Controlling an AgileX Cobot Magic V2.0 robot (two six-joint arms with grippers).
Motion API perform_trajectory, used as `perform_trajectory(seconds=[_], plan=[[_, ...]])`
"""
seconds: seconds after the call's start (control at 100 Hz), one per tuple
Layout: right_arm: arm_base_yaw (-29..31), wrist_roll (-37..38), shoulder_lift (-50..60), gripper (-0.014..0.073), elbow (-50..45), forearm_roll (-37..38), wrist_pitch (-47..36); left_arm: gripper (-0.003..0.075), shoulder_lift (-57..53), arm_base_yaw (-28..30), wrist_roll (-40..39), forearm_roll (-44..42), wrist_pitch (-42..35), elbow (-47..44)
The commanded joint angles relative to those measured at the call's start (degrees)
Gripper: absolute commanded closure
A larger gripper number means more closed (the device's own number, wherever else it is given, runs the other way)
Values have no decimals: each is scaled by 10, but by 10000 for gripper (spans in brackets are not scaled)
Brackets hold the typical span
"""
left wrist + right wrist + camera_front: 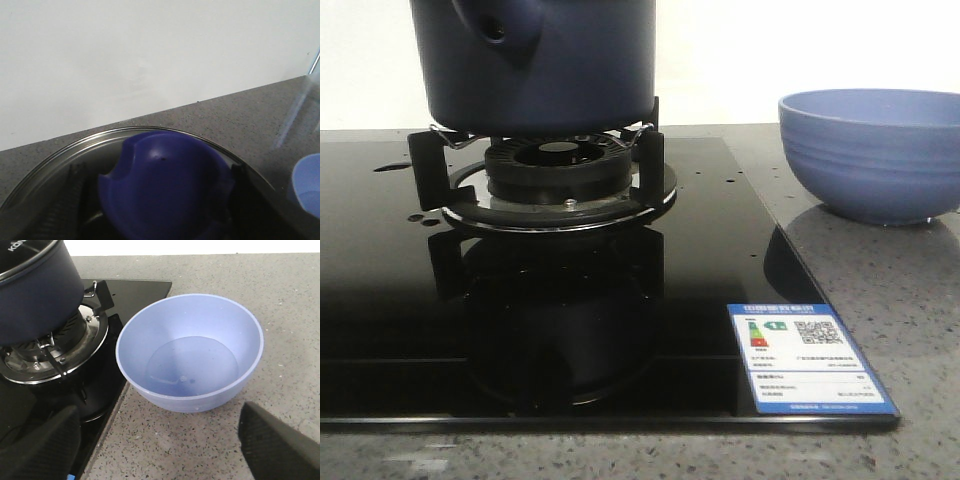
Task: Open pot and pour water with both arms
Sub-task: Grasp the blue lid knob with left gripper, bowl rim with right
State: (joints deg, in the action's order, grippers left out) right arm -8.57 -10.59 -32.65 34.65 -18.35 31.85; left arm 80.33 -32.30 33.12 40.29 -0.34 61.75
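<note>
The pot (535, 65), a dark navy vessel with a short hollow stub on its side, sits on the black trivet of the gas burner (560, 170), set into a glossy black cooktop (390, 300). From above, the left wrist view shows a blue knob (167, 187) on a glass lid (55, 155) with a metal rim, so the pot appears still covered. The left gripper's fingers show there, on either side of the knob and drawn in close around it. Just beside the cooktop, on the speckled grey counter (880, 300), stands a light-blue bowl (190, 352) holding a little water, probably placed within reach for pouring. The right gripper (160, 442) hovers near the bowl, its dark fingers (277, 445) spread wide apart, holding nothing.
</note>
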Motion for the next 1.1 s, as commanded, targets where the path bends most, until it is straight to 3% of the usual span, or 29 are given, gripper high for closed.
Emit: perform_trajectory(seconds=[0.0,0.26,0.53,0.8,0.98,1.09], plan=[[-1,-6,-6,8,20,-3,-44,203,-14,-3,0,0,-48,22],[-1,-6,-6,8,20,-3,-44,214,-14,-3,0,-3,-41,22],[-1,-6,-6,8,20,-3,-44,376,-14,-3,0,-3,-38,22],[-1,-6,-6,13,20,-3,-38,384,-32,-3,0,-3,-35,22],[-1,-6,-6,106,20,-3,-26,384,-73,-3,0,-17,-35,22],[-1,-2,-15,115,36,-3,-6,384,-100,-3,0,-44,-35,22]])
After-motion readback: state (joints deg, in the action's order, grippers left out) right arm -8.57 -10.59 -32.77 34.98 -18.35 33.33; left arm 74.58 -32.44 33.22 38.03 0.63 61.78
